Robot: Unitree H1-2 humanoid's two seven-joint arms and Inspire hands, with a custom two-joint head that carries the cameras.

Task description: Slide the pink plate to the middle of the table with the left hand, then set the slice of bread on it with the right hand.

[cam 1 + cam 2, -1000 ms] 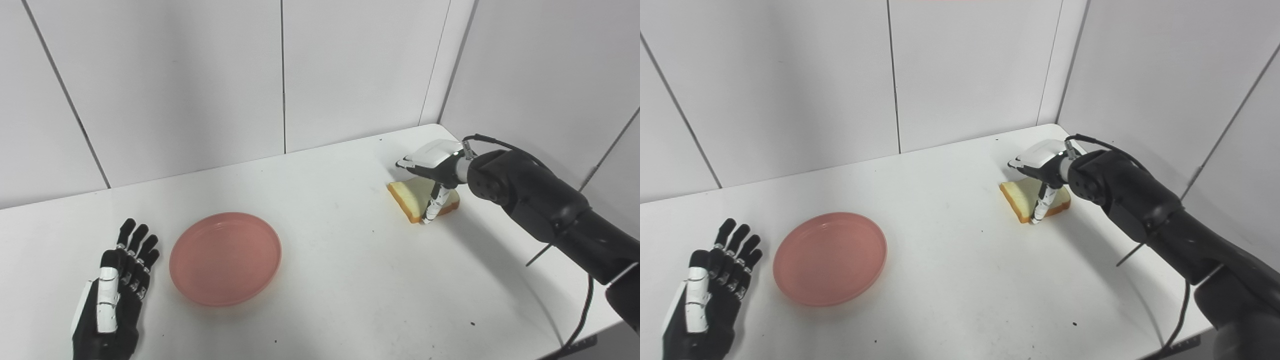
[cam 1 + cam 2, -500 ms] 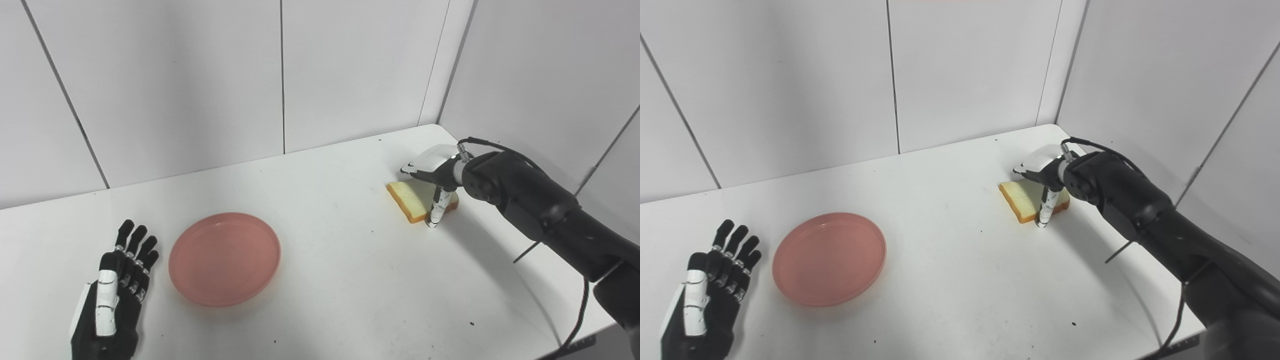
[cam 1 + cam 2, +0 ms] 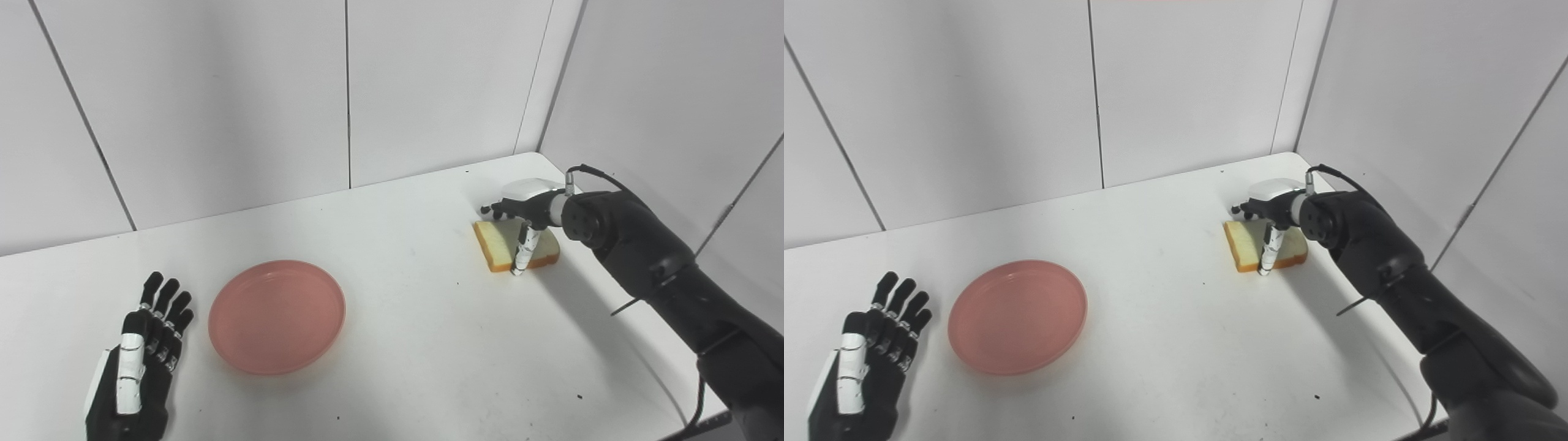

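The pink plate (image 3: 277,315) lies on the white table (image 3: 416,343), left of the middle. My left hand (image 3: 138,361) lies flat and open on the table just left of the plate, not touching it. The slice of bread (image 3: 499,242) lies flat at the far right of the table. My right hand (image 3: 527,199) is over the bread. Its thumb (image 3: 520,254) stands against the near edge and its fingers (image 3: 493,211) curl down over the far edge, not yet closed around the slice. The bread also shows in the right eye view (image 3: 1244,242).
White wall panels close off the back and the right side, with the corner (image 3: 539,147) just behind the bread. The table's front right edge (image 3: 674,398) curves off below my right arm. A black cable (image 3: 591,171) loops off the right wrist.
My right hand has shifted a little left over the bread and its fingers have curled down at the far edge. The bread has turned slightly. The left hand and plate have not moved.
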